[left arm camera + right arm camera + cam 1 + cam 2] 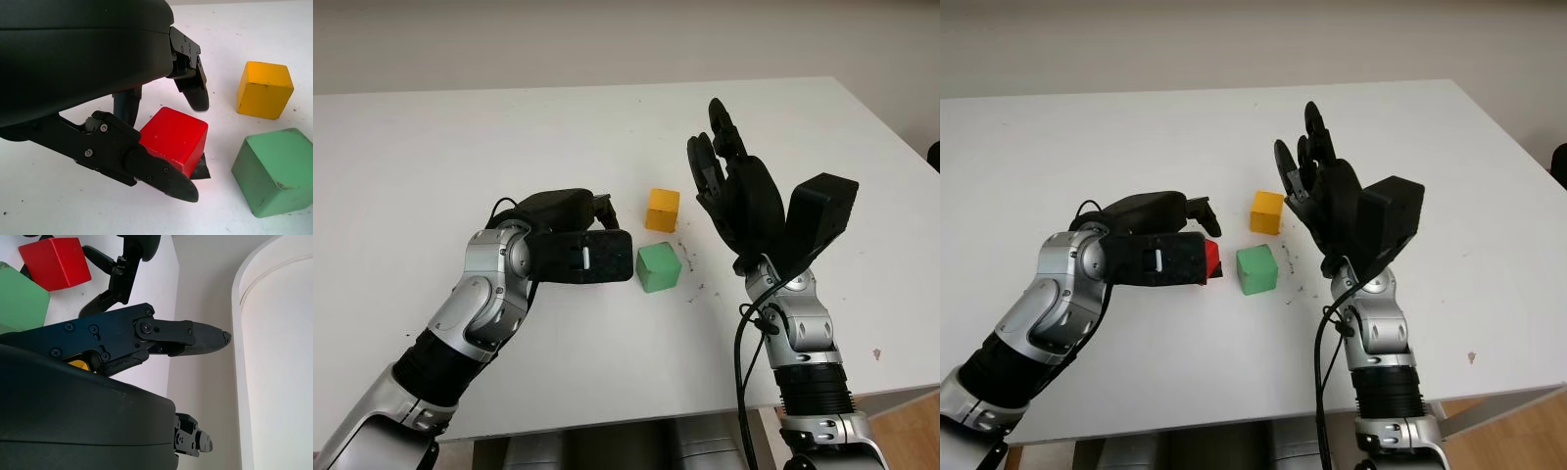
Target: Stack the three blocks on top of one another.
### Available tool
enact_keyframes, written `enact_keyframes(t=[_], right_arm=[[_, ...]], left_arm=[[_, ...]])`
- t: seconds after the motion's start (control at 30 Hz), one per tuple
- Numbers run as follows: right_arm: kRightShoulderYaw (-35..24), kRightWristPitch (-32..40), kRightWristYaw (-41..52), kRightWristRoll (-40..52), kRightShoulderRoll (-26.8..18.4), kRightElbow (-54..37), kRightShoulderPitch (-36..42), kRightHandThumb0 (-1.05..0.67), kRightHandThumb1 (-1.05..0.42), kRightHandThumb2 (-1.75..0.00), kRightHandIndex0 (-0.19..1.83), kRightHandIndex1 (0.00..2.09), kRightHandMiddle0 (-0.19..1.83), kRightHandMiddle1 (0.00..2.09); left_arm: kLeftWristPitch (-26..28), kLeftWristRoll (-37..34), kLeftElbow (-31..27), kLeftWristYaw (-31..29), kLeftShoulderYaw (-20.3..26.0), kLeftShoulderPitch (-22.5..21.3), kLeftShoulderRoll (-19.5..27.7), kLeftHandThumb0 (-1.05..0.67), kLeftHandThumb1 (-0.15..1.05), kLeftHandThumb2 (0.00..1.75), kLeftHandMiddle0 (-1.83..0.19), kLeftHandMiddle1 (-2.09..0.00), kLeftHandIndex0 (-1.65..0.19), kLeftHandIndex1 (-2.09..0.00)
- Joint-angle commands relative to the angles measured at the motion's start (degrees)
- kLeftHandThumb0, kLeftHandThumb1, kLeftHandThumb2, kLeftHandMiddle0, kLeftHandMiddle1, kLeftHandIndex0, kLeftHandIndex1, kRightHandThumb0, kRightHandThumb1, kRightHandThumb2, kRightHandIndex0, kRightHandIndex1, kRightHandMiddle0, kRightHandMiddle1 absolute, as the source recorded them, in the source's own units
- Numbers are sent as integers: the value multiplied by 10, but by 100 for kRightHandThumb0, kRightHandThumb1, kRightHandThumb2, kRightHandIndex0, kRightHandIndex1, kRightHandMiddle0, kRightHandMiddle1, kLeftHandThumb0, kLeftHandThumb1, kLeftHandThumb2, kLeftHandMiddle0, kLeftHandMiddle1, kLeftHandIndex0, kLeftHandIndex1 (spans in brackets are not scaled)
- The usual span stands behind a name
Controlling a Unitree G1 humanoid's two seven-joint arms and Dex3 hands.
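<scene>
Letting go of the red block — left hand beside green block.

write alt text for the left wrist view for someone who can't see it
The robot's black left hand opens its fingers around a red block sitting on the white table. A green block sits close beside the red one, and a yellow block stands past the green one.

In the right eye view, the left hand hides most of the red block. In the right wrist view, the green block is cut off at the left edge.
</scene>
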Motion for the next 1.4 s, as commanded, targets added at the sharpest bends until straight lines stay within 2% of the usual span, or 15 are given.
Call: enact_keyframes(t=[0.0,0.17,0.23,0.27,0.3,0.4,0.5,0.63,0.7,0.8,0.9,1.0,1.1,1.2,1.37], right_arm=[[1,-1,1,0,1,-10,5,-64,-105,-42,-13,5,-11,5],[0,-3,2,0,1,-7,6,-64,-105,-43,-13,5,-12,5],[0,-7,6,1,-1,-6,6,-64,-105,-43,-14,5,-13,5],[0,-7,8,1,-2,-5,6,-64,-105,-43,-14,5,-13,5],[-1,-6,8,1,-2,-5,6,-64,-105,-43,-15,5,-13,5],[-3,-3,5,1,1,-7,6,-63,-105,-43,-14,5,-12,5],[-2,-1,6,1,0,-9,7,-64,-105,-43,-14,5,-12,5],[-3,-1,8,2,-2,-11,8,-63,-105,-43,-14,5,-12,5],[-3,-3,6,-1,-3,-9,7,-63,-105,-42,-12,6,-10,6],[-8,-7,7,2,-5,-3,2,-64,-105,-39,-12,6,-8,7],[-14,-6,8,5,-6,3,-7,-66,-105,-26,-12,6,-8,7],[-17,-1,4,2,-10,4,-15,-69,-105,-15,-11,6,-7,7],[-19,-4,-3,-9,-18,12,-28,-68,-103,-9,-8,7,-5,8],[-19,-22,-2,-23,-32,36,-46,-64,-101,-6,-4,9,-2,9],[-2,-44,7,-75,-77,96,-91,-63,-96,-4,18,19,13,16]], left_arm=[[-6,4,-11,-7,-4,-4,7,-64,88,5,19,-193,-18,-35],[-11,0,-14,-16,1,0,5,-65,88,5,19,-205,-20,-28],[-17,-3,-18,-16,4,1,7,-67,88,5,19,-189,-20,-25],[-21,-9,-22,-19,8,3,10,-69,89,6,19,-164,-18,-23],[-24,-17,-26,-23,14,3,14,-73,89,6,16,-128,-14,-16],[-19,-44,-42,-44,35,1,24,-78,89,5,-6,-40,-6,-6],[-12,-73,-57,-63,59,-2,35,-79,89,6,-7,-13,1,-4],[25,-152,-97,-58,152,-3,36,-85,101,9,-2,-6,3,-4],[50,-181,-124,-27,200,7,25,-87,104,11,-8,-8,-2,-7],[51,-202,-156,55,254,35,2,-86,105,20,-17,-11,-10,-10],[30,-227,-170,144,287,70,-41,-78,105,43,-18,-8,-9,-9],[10,-250,-166,209,302,93,-73,-74,105,51,-14,-6,-3,-5],[-16,-280,-145,271,319,112,-108,-73,105,48,-7,-3,0,-4],[-52,-290,-116,312,321,128,-117,-72,105,50,-2,-2,3,-3],[-101,-316,-78,363,329,156,-138,-71,105,51,-4,-5,-3,-6]])
